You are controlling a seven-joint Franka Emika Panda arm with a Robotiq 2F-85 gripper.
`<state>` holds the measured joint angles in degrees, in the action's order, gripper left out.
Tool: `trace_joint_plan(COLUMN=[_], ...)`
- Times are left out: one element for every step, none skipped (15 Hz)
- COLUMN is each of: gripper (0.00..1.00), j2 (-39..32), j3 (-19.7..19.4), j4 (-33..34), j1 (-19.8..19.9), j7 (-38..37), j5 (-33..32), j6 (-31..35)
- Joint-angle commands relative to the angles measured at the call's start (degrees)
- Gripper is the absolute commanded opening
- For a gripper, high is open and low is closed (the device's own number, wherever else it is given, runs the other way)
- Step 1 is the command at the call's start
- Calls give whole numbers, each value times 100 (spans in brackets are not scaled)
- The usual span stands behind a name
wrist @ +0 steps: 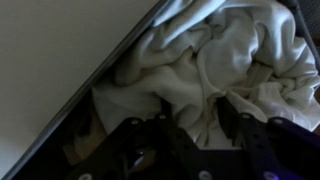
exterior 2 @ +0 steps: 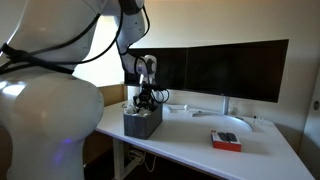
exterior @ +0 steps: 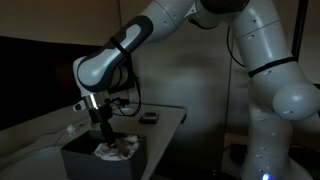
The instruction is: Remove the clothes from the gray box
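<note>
The gray box stands on the white desk near its corner and also shows in an exterior view. White clothes lie crumpled inside it and fill the wrist view. My gripper reaches straight down into the box, also seen in an exterior view. In the wrist view my gripper has its two dark fingers apart, pressed into the clothes with a fold of white cloth between them. The box's dark wall runs diagonally at the left.
Two dark monitors stand along the back of the desk. A red and white flat object lies toward the desk's far end. A small dark object lies on the desk behind the box. The room is dim.
</note>
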<state>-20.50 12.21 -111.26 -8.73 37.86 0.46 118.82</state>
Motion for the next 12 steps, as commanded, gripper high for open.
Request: trace_joint_plan(gripper=[20, 13, 10, 8, 7, 5, 4, 7, 9, 8, 9, 8], j2=[138, 146, 154, 156, 156, 170, 177, 190, 205, 218, 240, 268], j3=[76, 94, 112, 141, 151, 167, 168, 165, 161, 153, 133, 129], j4=[32, 63, 80, 86, 93, 103, 126, 175, 241, 307, 414, 522], j1=[119, 144, 165, 206, 224, 255, 265, 276, 287, 293, 296, 309], j7=[99, 143, 186, 244, 262, 314, 339, 388, 441, 446, 404, 423], j5=[93, 147, 206, 327, 406, 515, 546, 574, 597, 620, 630, 646], j6=[-3, -26, -41, -67, -80, -101, -118, -136, -151, -162, -189, -218])
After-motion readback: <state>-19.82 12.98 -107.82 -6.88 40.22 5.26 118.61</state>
